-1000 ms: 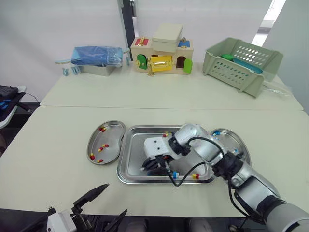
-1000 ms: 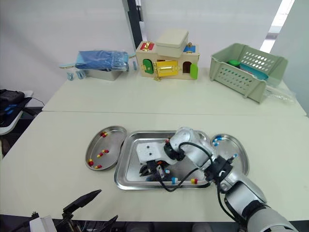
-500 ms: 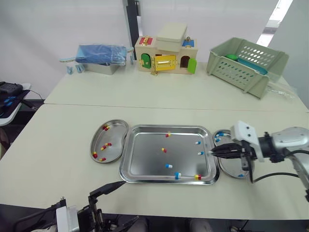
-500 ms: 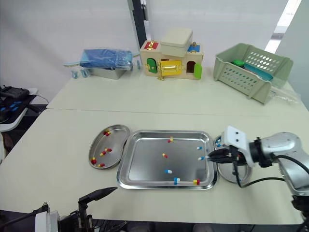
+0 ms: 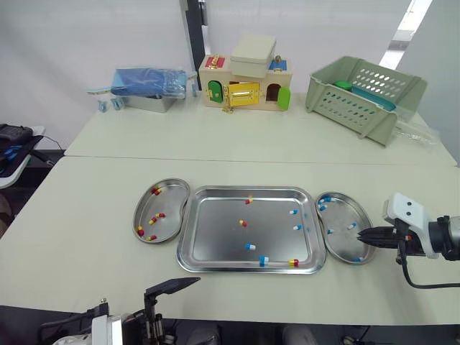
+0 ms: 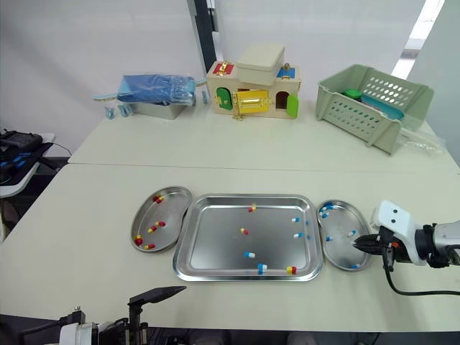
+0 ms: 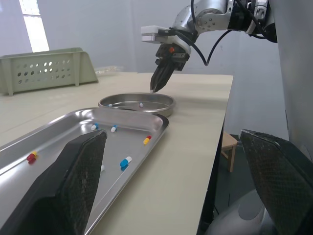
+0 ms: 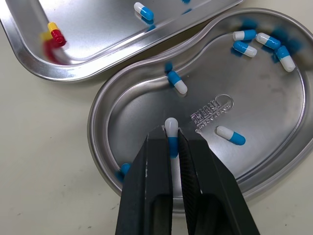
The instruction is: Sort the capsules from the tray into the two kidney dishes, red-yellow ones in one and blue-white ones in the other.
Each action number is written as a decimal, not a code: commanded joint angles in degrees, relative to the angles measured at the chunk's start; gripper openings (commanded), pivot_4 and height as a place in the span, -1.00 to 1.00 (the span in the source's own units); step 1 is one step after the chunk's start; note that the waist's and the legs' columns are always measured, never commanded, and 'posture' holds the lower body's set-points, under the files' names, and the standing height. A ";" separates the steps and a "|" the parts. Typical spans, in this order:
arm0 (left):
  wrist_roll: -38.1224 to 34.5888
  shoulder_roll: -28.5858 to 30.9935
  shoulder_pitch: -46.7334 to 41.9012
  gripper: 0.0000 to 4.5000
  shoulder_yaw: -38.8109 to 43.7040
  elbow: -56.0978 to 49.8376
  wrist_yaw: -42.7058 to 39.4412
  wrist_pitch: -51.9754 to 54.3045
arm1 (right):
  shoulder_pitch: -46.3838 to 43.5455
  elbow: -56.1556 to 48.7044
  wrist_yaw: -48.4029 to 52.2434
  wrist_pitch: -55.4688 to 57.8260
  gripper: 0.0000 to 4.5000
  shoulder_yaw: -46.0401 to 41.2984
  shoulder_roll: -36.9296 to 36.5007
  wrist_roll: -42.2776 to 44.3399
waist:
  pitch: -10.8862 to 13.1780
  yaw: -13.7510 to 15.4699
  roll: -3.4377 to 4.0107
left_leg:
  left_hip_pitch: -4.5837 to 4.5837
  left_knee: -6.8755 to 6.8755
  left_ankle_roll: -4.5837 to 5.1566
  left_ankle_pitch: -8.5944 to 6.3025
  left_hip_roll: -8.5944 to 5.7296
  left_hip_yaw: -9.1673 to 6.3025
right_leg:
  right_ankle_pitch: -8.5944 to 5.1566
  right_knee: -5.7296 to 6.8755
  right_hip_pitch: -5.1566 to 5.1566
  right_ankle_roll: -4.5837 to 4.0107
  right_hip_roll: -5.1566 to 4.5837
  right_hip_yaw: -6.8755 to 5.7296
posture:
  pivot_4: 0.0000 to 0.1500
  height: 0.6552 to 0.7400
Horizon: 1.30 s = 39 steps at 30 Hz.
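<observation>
Moved since half a second ago: right gripper [image 5: 361, 233], from the tray's right rim out to the far right side of the right dish [image 5: 341, 244].

- Grip: fingers pinched on one blue-white capsule [image 8: 171, 131]. Its long axis runs in line with the fingers, the white end poking past the tips and the blue half clamped.
- Arm: low, reaching in from the right, fingers aimed toward the tray [image 5: 215, 233] and tilted down over the dish floor. Whether the capsule touches the floor cannot be told.
- Right dish: several loose blue-white capsules [image 8: 176, 82], most near its far end.
- Tray: scattered capsules [image 5: 249, 246], four blue-white and three red-yellow.
- Left dish [image 5: 169, 205]: red-yellow capsules [image 5: 153, 219].
- Left gripper [image 7: 171, 137]: low at the near table edge, fingers spread wide.
- Back of table: toy house [image 5: 243, 74], basket [image 5: 359, 90], blue bag [image 5: 147, 80].
</observation>
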 commanded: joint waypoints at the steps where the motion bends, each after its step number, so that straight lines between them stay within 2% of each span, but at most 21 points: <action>1: 0.03 -0.27 0.56 1.00 -0.22 -0.40 0.31 -1.14 | -0.82 -0.07 -0.42 -0.95 -0.99 -0.15 -1.40 0.20 | 0.00 0.00 0.00 | 0.00 0.00 0.00 0.00 0.00 0.00 | 0.00 0.00 0.00 0.00 0.00 0.00 | 1.00 1.00; 2: 0.11 -0.29 0.64 1.00 -0.23 -0.44 0.42 -1.20 | -0.87 0.10 -0.37 -1.09 -0.99 -0.02 -1.46 0.26 | 0.00 0.00 0.00 | 0.00 0.00 0.00 0.00 0.00 0.00 | 0.00 0.00 0.00 0.00 0.00 0.00 | 1.00 1.00; 4: 0.34 -0.26 0.75 1.00 -0.08 -0.42 0.86 -1.20 | -1.22 0.84 -0.17 -1.39 -0.68 0.14 -1.41 0.54 | 0.00 0.00 0.00 | 0.00 0.00 0.00 0.00 0.00 0.00 | 0.00 0.00 0.00 0.00 0.00 0.00 | 1.00 1.00; 12: 0.93 -0.26 0.24 1.00 0.38 -0.21 2.62 -0.97 | -1.79 2.28 0.18 -2.49 0.21 -0.07 -1.43 1.39 | 0.00 0.01 -0.01 | 0.00 0.00 0.00 0.00 0.00 -0.01 | 0.00 -0.01 0.01 0.00 0.00 0.00 | 1.00 1.00; 18: 0.87 0.85 0.07 1.00 3.87 -1.49 8.47 2.62 | 0.64 5.44 2.91 -6.56 0.99 -6.64 -1.18 3.88 | 0.01 0.09 -0.02 | 0.00 0.01 0.00 0.00 0.00 -0.01 | 0.00 -0.01 0.02 0.00 0.00 -0.01 | 1.00 1.00; 23: -0.08 3.72 -1.41 1.00 12.32 -1.78 16.16 8.95 | 2.19 12.08 4.97 -11.48 0.99 -12.72 0.70 6.70 | 0.02 0.05 -0.03 | 0.06 0.01 0.00 0.00 0.00 -0.04 | 0.00 -0.01 0.10 0.00 0.00 -0.04 | 1.00 1.00; 30: -1.89 11.91 -2.93 1.00 27.95 3.71 22.48 21.41 | 4.53 20.43 7.44 -16.09 0.99 -14.00 -0.24 5.89 | 0.02 -0.05 -0.03 | 0.34 -0.03 0.00 0.00 0.01 0.01 | -0.01 0.01 0.27 0.00 0.00 0.01 | 1.00 1.00; 34: 0.01 19.51 -6.03 1.00 35.88 14.42 22.48 28.33 | 4.65 25.26 7.68 -18.01 0.99 -13.97 -0.42 5.35 | 0.03 -0.08 -0.04 | 0.37 -0.04 0.00 0.00 0.01 0.03 | -0.01 0.01 0.28 0.00 0.00 0.02 | 1.00 1.00; 39: 3.61 26.28 -11.24 1.00 38.18 25.73 20.95 31.98 | 4.70 27.15 6.62 -19.35 0.99 -13.18 0.66 5.30 | 0.04 -0.52 0.01 | 0.39 -0.08 0.00 0.00 0.01 0.11 | -0.01 0.00 0.26 -0.01 0.01 0.09 | 1.00 1.00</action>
